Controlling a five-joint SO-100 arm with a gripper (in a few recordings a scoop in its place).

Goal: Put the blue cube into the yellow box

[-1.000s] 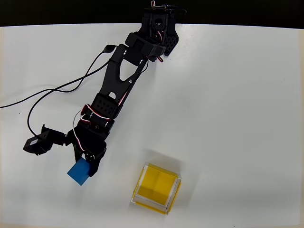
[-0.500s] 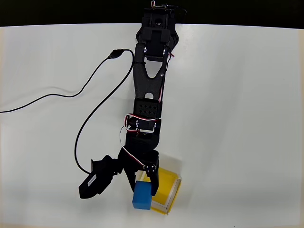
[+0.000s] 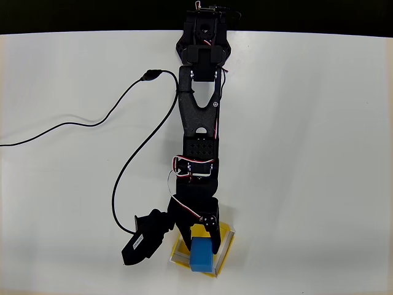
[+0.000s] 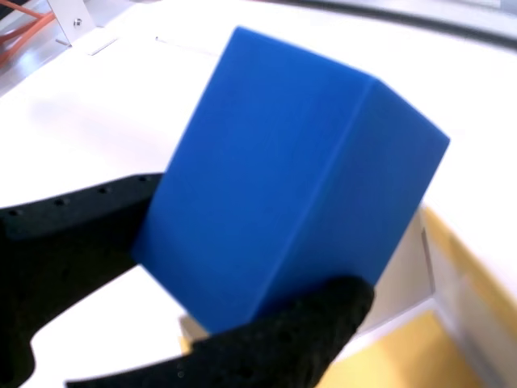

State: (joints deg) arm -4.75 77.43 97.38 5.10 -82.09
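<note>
The blue cube hangs over the yellow box at the table's front, clamped between the black fingers of my gripper. In the wrist view the blue cube looms large, pinched by one black finger on the left and the other below it. A corner of the yellow box with its pale rim shows beneath the cube at the lower right. Most of the box in the overhead view is covered by the cube and the gripper.
The black arm stretches from its base at the table's back edge straight toward the front. A black cable loops over the white table on the left. The wrist camera block sticks out left of the gripper.
The arm has swung from the left to over the yellow box, carrying the blue cube with it. In the last half second it shifted slightly further right, over the box.
</note>
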